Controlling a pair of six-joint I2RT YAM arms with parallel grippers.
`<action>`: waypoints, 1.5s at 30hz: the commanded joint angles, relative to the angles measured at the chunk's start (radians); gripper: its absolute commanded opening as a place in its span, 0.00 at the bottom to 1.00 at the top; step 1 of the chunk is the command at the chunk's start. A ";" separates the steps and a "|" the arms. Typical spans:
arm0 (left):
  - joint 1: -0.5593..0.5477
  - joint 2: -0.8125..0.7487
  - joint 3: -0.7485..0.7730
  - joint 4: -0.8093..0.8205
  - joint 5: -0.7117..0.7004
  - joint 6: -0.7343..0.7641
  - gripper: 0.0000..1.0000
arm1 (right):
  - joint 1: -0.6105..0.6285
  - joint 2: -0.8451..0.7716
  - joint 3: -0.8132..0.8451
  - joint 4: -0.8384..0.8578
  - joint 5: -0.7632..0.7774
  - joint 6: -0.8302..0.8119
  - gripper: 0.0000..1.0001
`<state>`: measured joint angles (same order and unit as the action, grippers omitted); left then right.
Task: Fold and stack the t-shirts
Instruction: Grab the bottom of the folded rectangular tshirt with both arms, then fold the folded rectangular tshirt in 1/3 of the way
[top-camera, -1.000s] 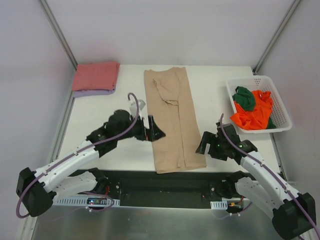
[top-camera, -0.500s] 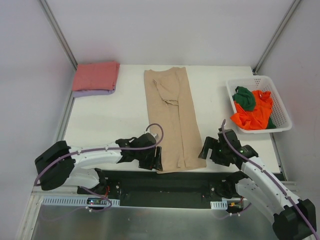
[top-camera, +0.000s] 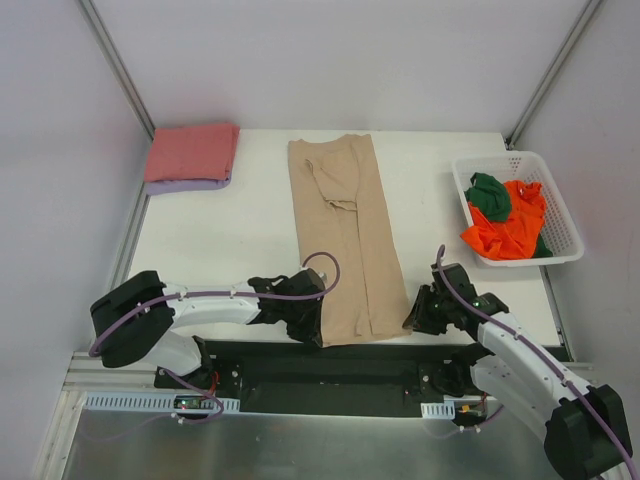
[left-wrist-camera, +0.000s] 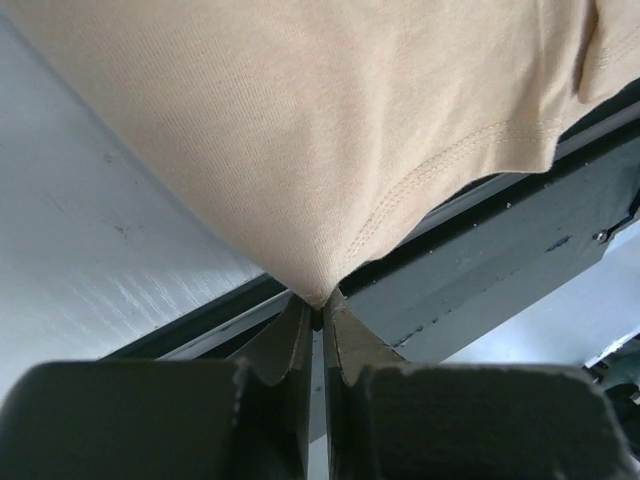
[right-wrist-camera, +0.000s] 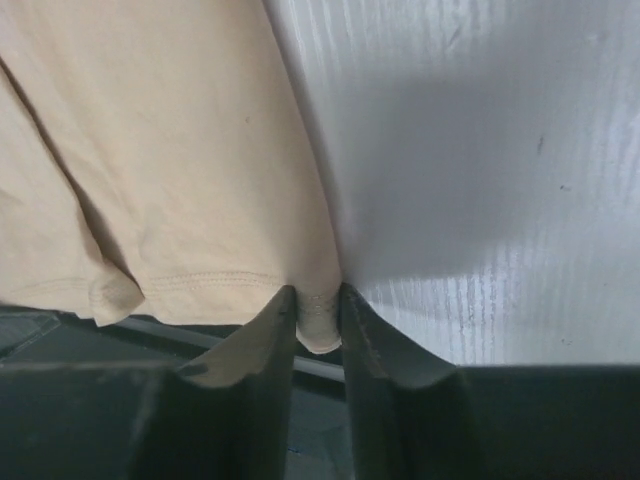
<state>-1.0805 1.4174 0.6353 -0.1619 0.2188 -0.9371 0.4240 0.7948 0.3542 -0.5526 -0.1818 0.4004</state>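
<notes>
A tan t-shirt (top-camera: 340, 235), folded into a long strip, lies down the middle of the table, its hem at the near edge. My left gripper (top-camera: 312, 325) is shut on the hem's near-left corner, and in the left wrist view the tan cloth (left-wrist-camera: 330, 140) narrows to a point pinched between the jaws at the left gripper (left-wrist-camera: 318, 310). My right gripper (top-camera: 415, 318) is closing on the near-right corner, where a small fold of the tan hem (right-wrist-camera: 200, 200) sits between the fingers of the right gripper (right-wrist-camera: 318, 318). A folded salmon pink shirt (top-camera: 192, 152) rests on a lavender one (top-camera: 185, 185) at the back left.
A white lattice basket (top-camera: 560, 215) at the right holds a bright orange shirt (top-camera: 510, 230) and a dark green one (top-camera: 488, 193). The black rail of the table's near edge (top-camera: 330, 365) runs just below both grippers. Grey walls enclose the table.
The left arm swung from mid-table down to the shirt's near-left corner. The left gripper went from open to shut on its hem corner, and the right one, still closing on its own, shifted slightly toward the near edge.
</notes>
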 joint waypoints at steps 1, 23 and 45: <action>-0.009 -0.080 -0.011 -0.004 -0.019 -0.025 0.00 | -0.004 0.004 -0.018 0.028 -0.079 0.008 0.16; 0.445 -0.069 0.308 -0.019 0.022 0.291 0.00 | -0.033 0.363 0.465 0.279 0.001 -0.029 0.00; 0.746 0.514 0.760 -0.028 0.194 0.373 0.04 | -0.152 1.075 1.052 0.333 0.076 -0.087 0.05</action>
<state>-0.3500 1.8984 1.3293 -0.1844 0.3950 -0.5934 0.2924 1.8153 1.3254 -0.2577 -0.1436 0.3527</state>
